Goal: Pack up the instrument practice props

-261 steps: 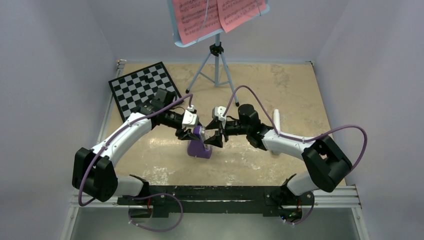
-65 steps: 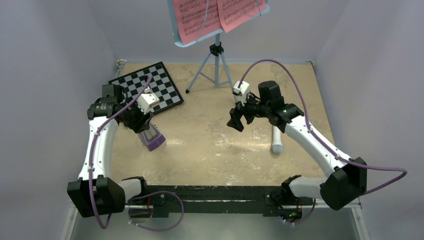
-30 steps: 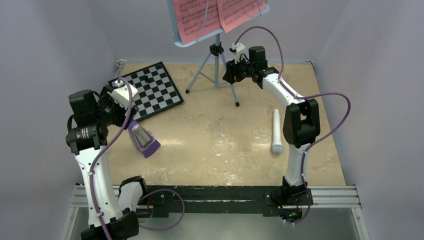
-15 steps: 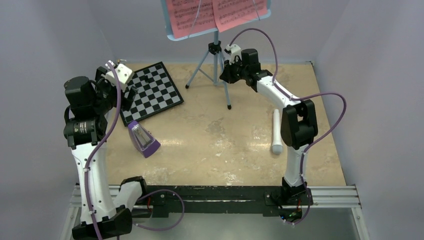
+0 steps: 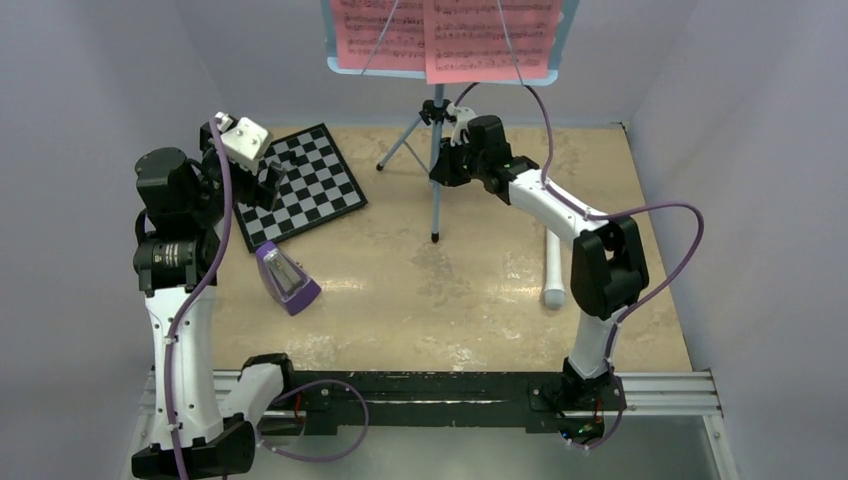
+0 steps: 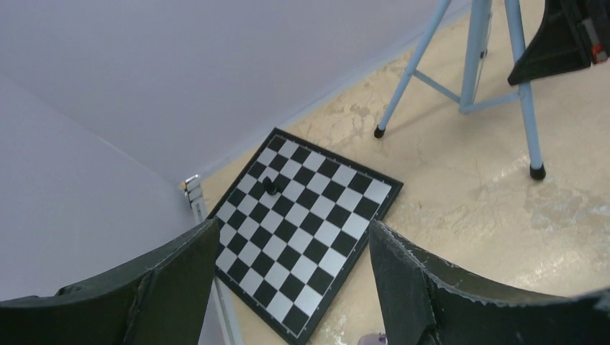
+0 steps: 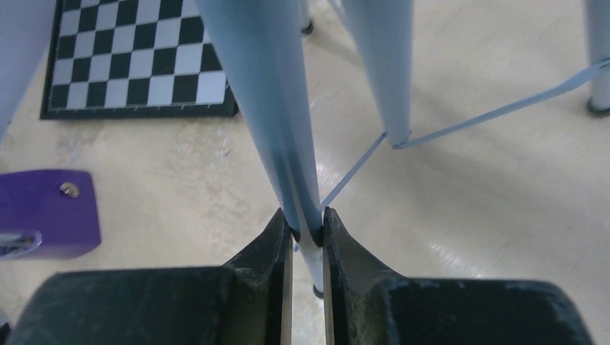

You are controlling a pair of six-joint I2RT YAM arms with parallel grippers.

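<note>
Right gripper (image 7: 307,221) on tripod (image 7: 273,108) near wall (image 5: 250,60)

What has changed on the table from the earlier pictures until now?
The left gripper carried the purple metronome leftward beside the chessboard, released it and rose, open. The right gripper reached the music stand, shut on a tripod leg and shifted it. The recorder and chessboard stayed.

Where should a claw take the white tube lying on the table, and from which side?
Probably mid-length on the white tube, from straight above, closing across its width: it lies flat on the table, slim, running near to far.
</note>
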